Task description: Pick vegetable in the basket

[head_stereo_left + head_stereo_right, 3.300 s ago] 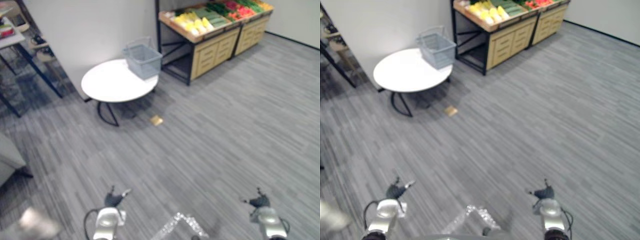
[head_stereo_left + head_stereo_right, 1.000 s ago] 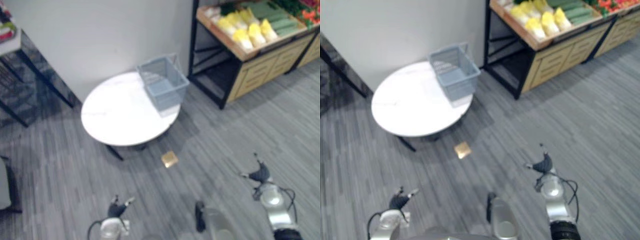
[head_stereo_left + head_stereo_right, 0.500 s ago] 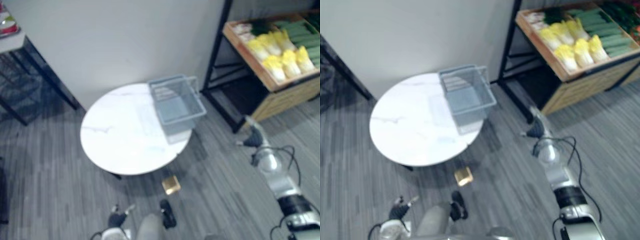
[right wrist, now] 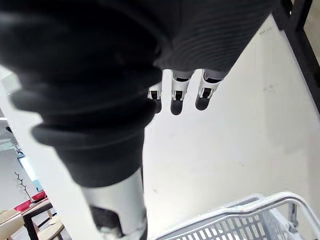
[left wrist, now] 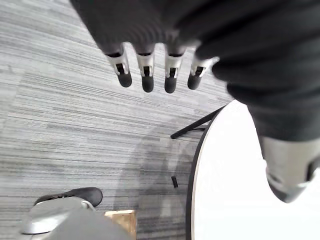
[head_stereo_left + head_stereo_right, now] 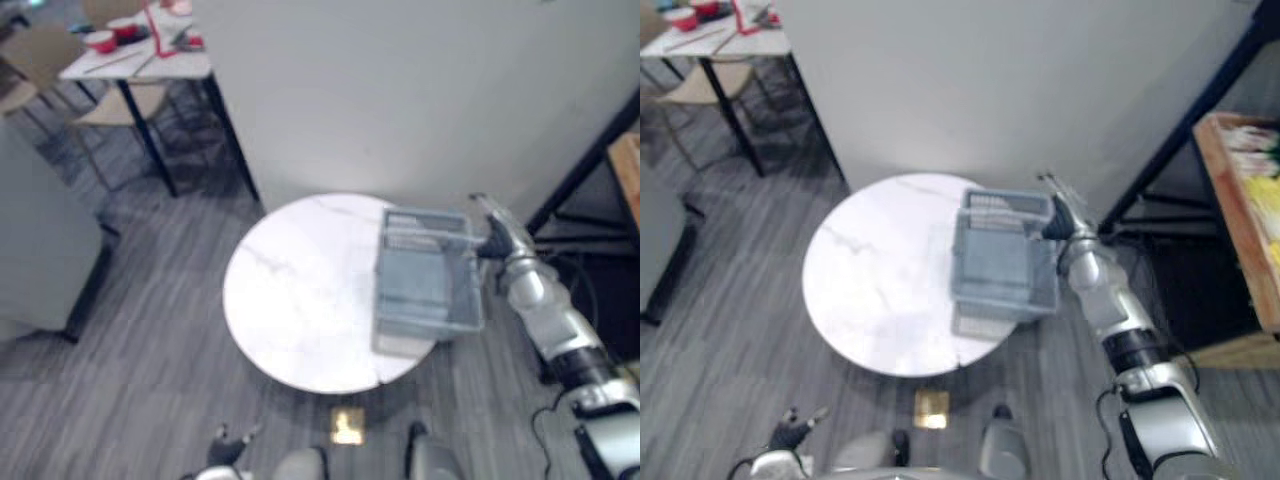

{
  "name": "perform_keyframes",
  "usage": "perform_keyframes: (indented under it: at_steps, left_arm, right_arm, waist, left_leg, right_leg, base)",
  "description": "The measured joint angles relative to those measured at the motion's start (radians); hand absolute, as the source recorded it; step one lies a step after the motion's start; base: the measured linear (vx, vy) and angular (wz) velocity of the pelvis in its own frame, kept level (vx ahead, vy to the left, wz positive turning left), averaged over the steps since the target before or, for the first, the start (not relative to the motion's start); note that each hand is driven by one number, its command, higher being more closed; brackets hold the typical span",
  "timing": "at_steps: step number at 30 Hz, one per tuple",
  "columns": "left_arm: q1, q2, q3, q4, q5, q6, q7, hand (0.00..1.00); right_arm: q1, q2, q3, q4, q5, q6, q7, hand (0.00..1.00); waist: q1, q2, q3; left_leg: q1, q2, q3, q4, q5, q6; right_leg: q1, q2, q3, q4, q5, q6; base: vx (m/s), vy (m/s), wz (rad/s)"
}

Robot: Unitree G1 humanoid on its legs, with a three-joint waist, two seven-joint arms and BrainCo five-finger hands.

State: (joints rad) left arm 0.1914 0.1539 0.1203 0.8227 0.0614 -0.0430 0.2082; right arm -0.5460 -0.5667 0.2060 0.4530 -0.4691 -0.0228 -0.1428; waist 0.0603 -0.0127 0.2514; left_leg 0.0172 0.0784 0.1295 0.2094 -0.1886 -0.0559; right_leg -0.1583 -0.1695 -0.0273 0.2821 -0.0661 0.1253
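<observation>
A grey-blue wire basket (image 6: 425, 275) stands on the right part of a round white table (image 6: 290, 300); I see nothing inside it. My right hand (image 6: 495, 235) is stretched out to the basket's far right corner, just above the rim. In the right wrist view its fingers (image 4: 176, 97) are straight and hold nothing, with the basket's rim (image 4: 240, 220) below them. Yellow and green vegetables (image 6: 1262, 205) lie on a wooden shelf (image 6: 1230, 220) at the right edge. My left hand (image 5: 146, 75) hangs low over the floor beside the table's edge (image 5: 200, 165), fingers straight.
A small tan square (image 6: 347, 425) lies on the floor in front of the table. The shelf's black frame (image 6: 590, 160) rises to the right of the basket. A white wall stands behind the table. A second table with chairs (image 6: 140, 50) is at the far left.
The camera has moved closer, so the table and basket now sit in the middle of the view. My right arm has reached forward to the basket's far right corner. The basket has stayed put.
</observation>
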Motion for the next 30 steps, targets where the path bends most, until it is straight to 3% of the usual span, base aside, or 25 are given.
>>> perform_keyframes:
  at_steps: [2, 3, 6, 11, 15, 17, 19, 20, 30]
  left_arm:
    - [0.000, -0.004, 0.000, -0.001, 0.000, 0.000, 0.000, 0.00]
    - [0.000, -0.004, 0.000, -0.001, 0.000, -0.001, 0.002, 0.00]
    - [-0.003, -0.007, -0.001, 0.000, -0.001, -0.003, 0.002, 0.00]
    - [-0.036, -0.006, -0.010, 0.008, -0.001, -0.003, 0.006, 0.00]
    - [-0.060, -0.003, -0.039, 0.007, -0.002, -0.015, 0.016, 0.00]
    - [-0.076, -0.002, -0.057, 0.005, -0.004, -0.023, 0.025, 0.00]
    - [-0.081, -0.002, -0.071, 0.004, -0.010, -0.025, 0.026, 0.00]
    - [-0.081, -0.002, -0.083, 0.004, -0.012, -0.030, 0.027, 0.00]
    - [-0.156, -0.002, -0.163, 0.029, -0.018, -0.043, 0.026, 0.00]
  right_arm:
    - [-0.045, -0.003, 0.004, 0.036, 0.000, 0.002, 0.000, 0.00]
    - [-0.064, -0.005, 0.008, 0.060, 0.000, 0.005, 0.000, 0.00]
    - [-0.143, -0.006, 0.045, 0.106, 0.000, 0.006, 0.000, 0.00]
    - [-0.248, -0.004, 0.082, 0.223, -0.001, 0.001, 0.000, 0.00]
    - [-0.377, -0.006, 0.089, 0.367, -0.014, 0.003, -0.002, 0.00]
    - [-0.448, -0.017, 0.087, 0.435, -0.033, 0.009, -0.005, 0.00]
    - [-0.456, -0.026, 0.087, 0.461, -0.034, 0.010, -0.007, 0.00]
    - [-0.458, -0.031, 0.087, 0.478, -0.035, 0.014, -0.008, 1.00]
    - [-0.578, -0.078, 0.073, 0.620, -0.074, 0.023, -0.043, 1.00]
  waist:
    - [0.000, 0.035, 0.002]
    - [-0.001, 0.040, 0.003]
    - [-0.002, 0.039, 0.023]
    - [0.001, 0.055, 0.069]
    - [0.009, 0.094, 0.114]
    - [0.020, 0.129, 0.151]
    - [0.022, 0.141, 0.158]
    - [0.022, 0.151, 0.162]
    - [0.025, 0.182, 0.192]
  left_leg:
    - [0.000, 0.036, -0.002, -0.035, 0.018, -0.025]
    - [0.003, 0.052, -0.003, -0.071, 0.038, -0.042]
    - [-0.007, 0.069, -0.005, -0.100, 0.061, -0.050]
    - [-0.061, 0.055, -0.040, -0.088, 0.075, -0.048]
    - [-0.113, 0.040, -0.062, -0.086, 0.095, -0.044]
    - [-0.147, 0.032, -0.067, -0.089, 0.112, -0.046]
    - [-0.157, 0.028, -0.076, -0.102, 0.123, -0.046]
    - [-0.162, 0.025, -0.085, -0.111, 0.131, -0.048]
    - [-0.208, 0.000, -0.124, -0.141, 0.177, -0.038]
  right_leg:
    - [0.000, 0.032, -0.024, -0.022, 0.009, -0.013]
    - [-0.001, 0.047, -0.040, -0.029, 0.012, -0.018]
    - [-0.014, 0.064, -0.058, -0.036, 0.010, -0.034]
    - [-0.032, 0.050, -0.085, -0.050, 0.019, -0.041]
    - [-0.069, 0.038, -0.101, -0.067, 0.041, -0.041]
    - [-0.101, 0.031, -0.105, -0.068, 0.053, -0.042]
    - [-0.111, 0.027, -0.112, -0.068, 0.054, -0.042]
    - [-0.115, 0.024, -0.121, -0.068, 0.054, -0.042]
    - [-0.168, -0.006, -0.152, -0.031, 0.053, -0.042]
  base:
    - [0.12, -0.213, 0.17]
    - [0.07, -0.213, 0.22]
    - [0.03, -0.146, 0.12]
    - [-0.04, -0.008, 0.23]
    - [-0.04, 0.007, 0.17]
    - [-0.03, 0.010, 0.09]
    - [-0.01, 0.000, 0.15]
    - [0.00, -0.005, 0.28]
    - [-0.03, 0.012, 0.13]
